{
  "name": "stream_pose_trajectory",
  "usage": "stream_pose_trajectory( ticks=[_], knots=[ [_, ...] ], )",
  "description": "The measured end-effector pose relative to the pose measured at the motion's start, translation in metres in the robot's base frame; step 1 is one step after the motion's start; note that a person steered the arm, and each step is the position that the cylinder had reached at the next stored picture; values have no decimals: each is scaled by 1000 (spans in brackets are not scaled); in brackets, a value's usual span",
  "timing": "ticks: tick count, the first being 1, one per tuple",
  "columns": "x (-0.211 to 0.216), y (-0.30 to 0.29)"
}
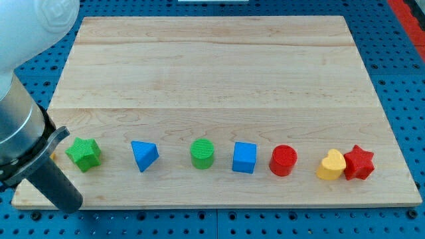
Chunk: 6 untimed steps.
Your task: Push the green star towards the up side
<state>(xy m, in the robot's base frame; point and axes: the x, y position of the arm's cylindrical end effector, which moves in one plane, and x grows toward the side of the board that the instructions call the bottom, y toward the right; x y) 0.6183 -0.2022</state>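
Observation:
The green star [84, 154] lies near the left end of a row of blocks along the view's bottom of the wooden board [212, 66]. My dark rod slants down from the arm at the view's left. My tip [70, 202] rests at the board's bottom left corner, below and slightly left of the green star and apart from it.
Right of the star, in a row: a blue triangle [143, 155], a green cylinder [202, 154], a blue cube [244, 158], a red cylinder [283, 160], and a yellow heart [331, 164] touching a red star [359, 162]. The arm's body [16, 126] covers the board's left edge.

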Motion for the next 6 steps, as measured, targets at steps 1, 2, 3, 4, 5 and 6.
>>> stream_pose_trajectory(
  ticks=[1,2,3,4,5,6],
  knots=[
    [0,0],
    [0,0],
    [0,0],
    [0,0],
    [-6,-1],
    [-18,-3]
  ],
)
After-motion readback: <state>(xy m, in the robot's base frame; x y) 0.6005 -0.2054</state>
